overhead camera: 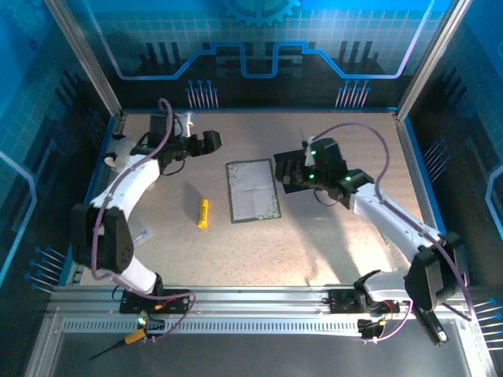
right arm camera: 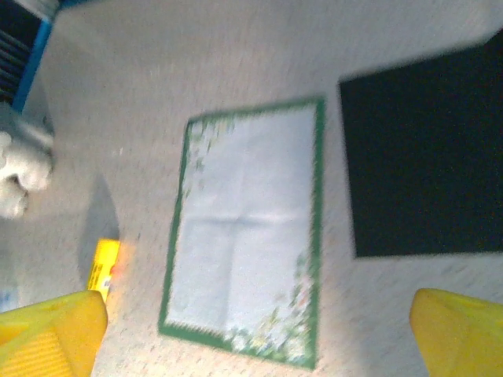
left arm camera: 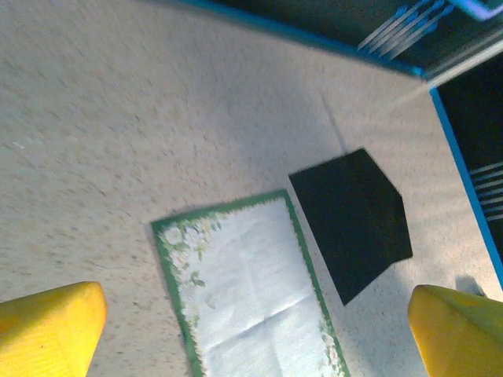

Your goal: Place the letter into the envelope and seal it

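The letter [overhead camera: 253,191] lies flat near the middle of the desk [overhead camera: 330,251], with its green border showing all the way round and faint crease lines across the white. Just beside it, on the side of the desk's right edge, is the envelope [overhead camera: 295,182], black and flat. A thin strip of bare desk separates the two.

The right gripper [overhead camera: 286,168] hangs over the envelope with its jaws spread wide and nothing between them. In its wrist view the two yellow fingertips [right arm camera: 51,334] sit at the bottom corners. The letter [right arm camera: 247,228] lies between them and further ahead, and the envelope [right arm camera: 424,149] is ahead on the right.

The left gripper [overhead camera: 209,141] is toward the far left of the desk, apart from both papers. Its jaws are also released and empty. From its wrist camera the letter [left arm camera: 251,290] runs up between the yellow fingers [left arm camera: 47,326], with the envelope [left arm camera: 354,220] beyond.

A small yellow stick [overhead camera: 203,213] lies on the letter's left, apart from it, closer to the near edge.
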`<state>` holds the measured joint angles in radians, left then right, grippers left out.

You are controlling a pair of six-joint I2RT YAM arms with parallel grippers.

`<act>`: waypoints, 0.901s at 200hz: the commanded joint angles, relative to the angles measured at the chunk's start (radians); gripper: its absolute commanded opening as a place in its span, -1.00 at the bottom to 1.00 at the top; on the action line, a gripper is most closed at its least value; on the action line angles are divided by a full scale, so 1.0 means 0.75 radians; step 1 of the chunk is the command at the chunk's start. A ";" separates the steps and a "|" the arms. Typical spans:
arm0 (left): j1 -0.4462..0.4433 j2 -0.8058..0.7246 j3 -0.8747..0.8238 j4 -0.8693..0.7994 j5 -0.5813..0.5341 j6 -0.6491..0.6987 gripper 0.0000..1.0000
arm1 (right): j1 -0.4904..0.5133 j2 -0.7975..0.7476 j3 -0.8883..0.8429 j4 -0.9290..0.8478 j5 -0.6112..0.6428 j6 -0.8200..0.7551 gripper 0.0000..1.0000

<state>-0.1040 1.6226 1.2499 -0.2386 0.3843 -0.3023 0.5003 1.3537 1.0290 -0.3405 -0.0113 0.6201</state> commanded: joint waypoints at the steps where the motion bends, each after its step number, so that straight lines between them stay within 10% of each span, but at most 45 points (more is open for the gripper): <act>1: -0.045 0.128 0.099 -0.011 0.053 -0.073 0.99 | 0.089 0.062 -0.033 -0.034 -0.035 0.244 0.99; 180: -0.166 0.523 0.228 0.007 -0.068 -0.085 0.99 | 0.204 0.448 -0.116 0.298 -0.254 0.477 0.99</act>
<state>-0.2211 1.9877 1.3743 -0.2234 0.3553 -0.3679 0.6487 1.6459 0.9096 -0.1585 -0.1688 0.9546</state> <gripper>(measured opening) 0.994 0.996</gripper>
